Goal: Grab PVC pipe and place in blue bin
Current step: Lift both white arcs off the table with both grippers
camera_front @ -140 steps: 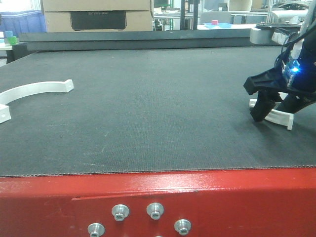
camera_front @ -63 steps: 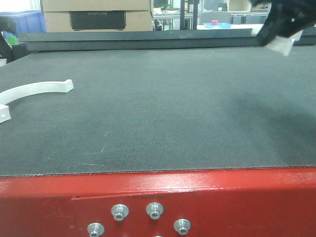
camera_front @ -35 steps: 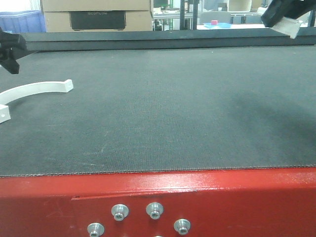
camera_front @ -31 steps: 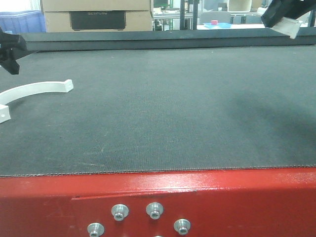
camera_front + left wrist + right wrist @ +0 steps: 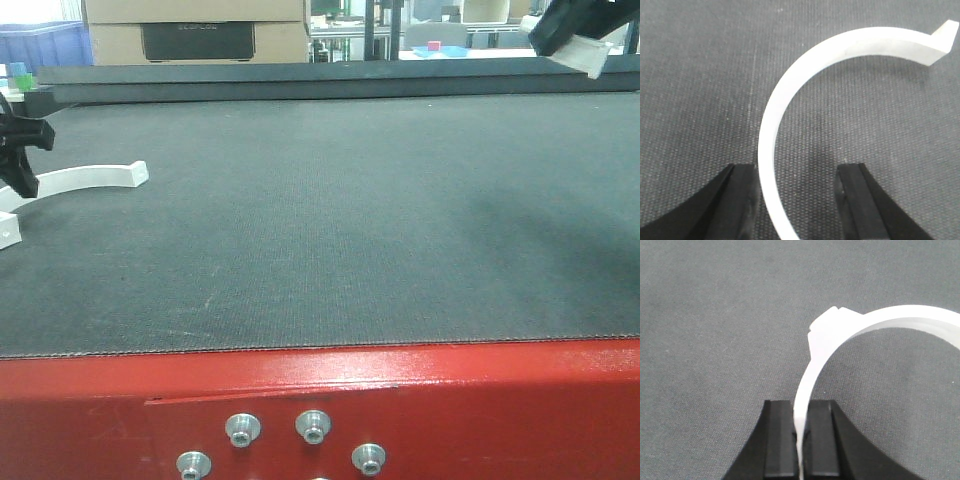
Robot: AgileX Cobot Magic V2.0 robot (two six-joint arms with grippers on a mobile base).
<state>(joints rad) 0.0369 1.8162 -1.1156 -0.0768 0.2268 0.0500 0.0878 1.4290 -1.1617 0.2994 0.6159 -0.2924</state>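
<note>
A white curved PVC pipe piece (image 5: 85, 178) lies on the dark mat at the far left. My left gripper (image 5: 18, 150) is low over its near part. In the left wrist view the gripper (image 5: 797, 172) is open and straddles the arc (image 5: 790, 100), which runs close to the left finger (image 5: 742, 200). My right gripper (image 5: 568, 25) hangs high at the top right, shut on a second white curved pipe piece (image 5: 583, 54). The right wrist view shows its strip (image 5: 880, 322) pinched between the pads (image 5: 801, 415). A blue bin (image 5: 45, 42) shows beyond the table's far left corner.
A cardboard box (image 5: 195, 30) stands behind the table's far rail. A small blue tray (image 5: 440, 50) with a red item sits further back. Small green and blue items (image 5: 20, 78) are at the far left. The table's red front edge (image 5: 320, 400) has bolts.
The right gripper lifted its pipe piece off the mat to the top right and now holds still. The left gripper came down over the other pipe.
</note>
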